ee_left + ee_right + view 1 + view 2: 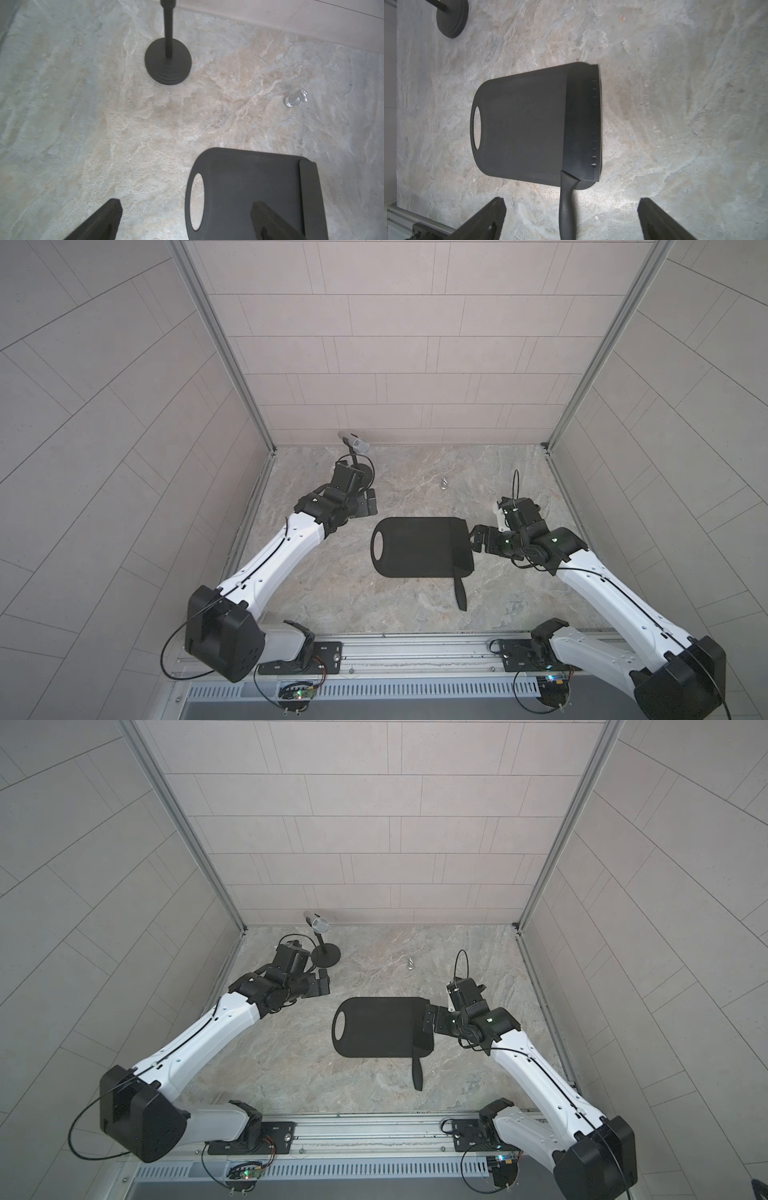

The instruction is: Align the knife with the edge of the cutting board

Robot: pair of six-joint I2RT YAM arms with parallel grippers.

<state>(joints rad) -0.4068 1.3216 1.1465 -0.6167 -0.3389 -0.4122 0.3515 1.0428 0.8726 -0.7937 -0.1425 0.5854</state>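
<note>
The black cutting board (415,547) (374,1027) lies flat in the middle of the stone surface, with its oval handle hole at the left. The black knife (582,124) rests on it, its wide blade along the board's right short edge. Its handle (460,593) (417,1073) sticks out past the front edge. My right gripper (476,539) (572,200) hovers open beside that right edge, holding nothing. In the right wrist view the handle shows between the spread fingers, untouched. My left gripper (372,506) (187,203) stands open to the board's back left, also holding nothing.
A silver microphone (358,443) on a black stand with a round base (168,64) stands at the back left, close behind my left arm. A small metal hook (444,483) (295,99) lies behind the board. Tiled walls enclose the surface on three sides.
</note>
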